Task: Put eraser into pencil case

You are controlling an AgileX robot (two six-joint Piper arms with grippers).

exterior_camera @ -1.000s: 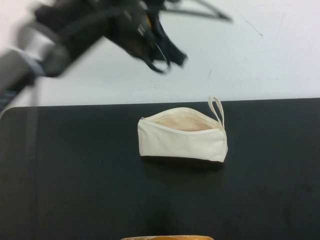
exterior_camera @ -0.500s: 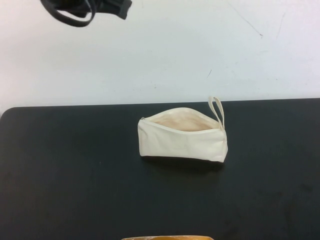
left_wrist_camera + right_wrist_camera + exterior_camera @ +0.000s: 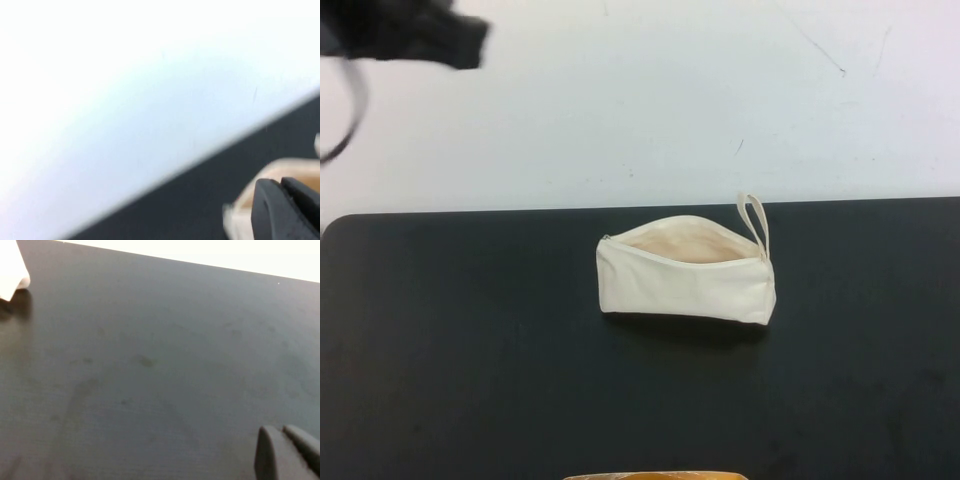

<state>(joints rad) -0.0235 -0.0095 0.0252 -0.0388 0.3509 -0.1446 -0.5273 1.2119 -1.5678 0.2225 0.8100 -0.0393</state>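
The pencil case (image 3: pixel 685 280) is a cream-white zip pouch lying in the middle of the black mat (image 3: pixel 470 350), its mouth open onto a tan lining, its loop strap at the right end. The eraser is not in view. My left gripper (image 3: pixel 420 35) is a dark blur high at the far left, well away from the pouch. In the left wrist view it (image 3: pixel 281 187) is shut and empty, with the pouch (image 3: pixel 240 210) behind it. My right gripper (image 3: pixel 282 432) is shut over bare mat, out of the high view; a corner of the pouch (image 3: pixel 12 270) shows far off.
The black mat covers the near part of the table, and white tabletop (image 3: pixel 670 100) lies beyond it. A tan-yellow edge (image 3: pixel 655 476) shows at the bottom middle of the high view.
My left arm has swung from above the pouch's far side to the far top left, away from the pouch. The pouch has not moved.
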